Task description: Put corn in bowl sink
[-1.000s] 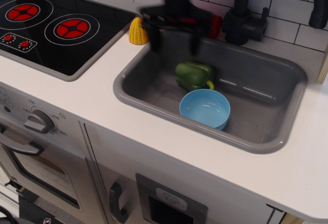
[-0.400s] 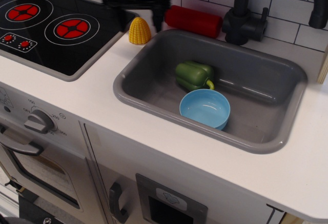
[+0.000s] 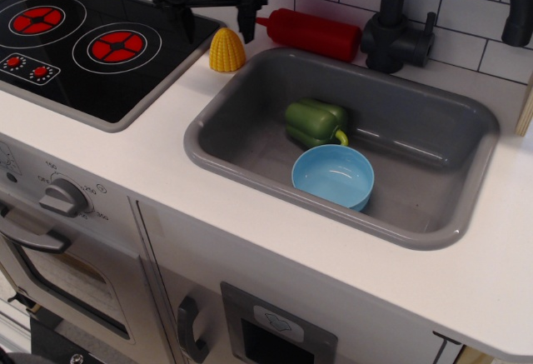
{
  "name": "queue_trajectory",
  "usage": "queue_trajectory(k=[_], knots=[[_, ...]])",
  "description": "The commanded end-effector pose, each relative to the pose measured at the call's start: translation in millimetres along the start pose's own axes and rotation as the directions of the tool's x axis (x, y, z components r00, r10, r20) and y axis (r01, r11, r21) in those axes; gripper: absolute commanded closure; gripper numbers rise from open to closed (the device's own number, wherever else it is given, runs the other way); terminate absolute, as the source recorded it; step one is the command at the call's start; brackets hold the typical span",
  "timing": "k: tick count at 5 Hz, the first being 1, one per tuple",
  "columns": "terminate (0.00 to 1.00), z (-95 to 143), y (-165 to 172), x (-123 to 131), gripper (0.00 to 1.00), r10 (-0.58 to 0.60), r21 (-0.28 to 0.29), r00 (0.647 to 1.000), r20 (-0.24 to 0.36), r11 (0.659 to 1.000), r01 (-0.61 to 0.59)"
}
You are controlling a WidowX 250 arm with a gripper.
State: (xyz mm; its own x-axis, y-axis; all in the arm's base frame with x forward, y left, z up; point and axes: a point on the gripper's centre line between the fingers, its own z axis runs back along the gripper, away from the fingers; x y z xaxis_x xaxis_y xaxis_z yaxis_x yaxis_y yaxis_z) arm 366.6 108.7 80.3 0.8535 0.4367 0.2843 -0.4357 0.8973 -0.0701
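Note:
The yellow corn stands upright on the white counter between the stovetop and the grey sink. The light-blue bowl sits in the sink's front middle, empty. My black gripper is open above and just behind the corn, one finger over the stovetop edge, the other to the corn's upper right. It holds nothing.
A green toy pepper lies in the sink just behind the bowl. A red bottle lies behind the sink by the black faucet. The black stovetop with red burners is at left.
My gripper has moved left from over the sink's back edge to above the corn. The corn, bowl and pepper have not moved.

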Motion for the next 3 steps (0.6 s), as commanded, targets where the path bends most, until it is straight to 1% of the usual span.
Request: queue_trajectory(k=[1, 2, 3], knots=[[0.00, -5.6, -15.2, 14.0, 0.00, 0.045, 0.004, 0.996, 0.074, 0.999, -0.045], [0.00, -11.1, -12.5, 16.1, 0.00, 0.057, 0.022, 0.995, 0.084, 0.998, -0.059], [0.00, -19.4, -15.9, 15.9, 0.00, 0.047, 0.057, 0.995, 0.083, 0.997, -0.052]])
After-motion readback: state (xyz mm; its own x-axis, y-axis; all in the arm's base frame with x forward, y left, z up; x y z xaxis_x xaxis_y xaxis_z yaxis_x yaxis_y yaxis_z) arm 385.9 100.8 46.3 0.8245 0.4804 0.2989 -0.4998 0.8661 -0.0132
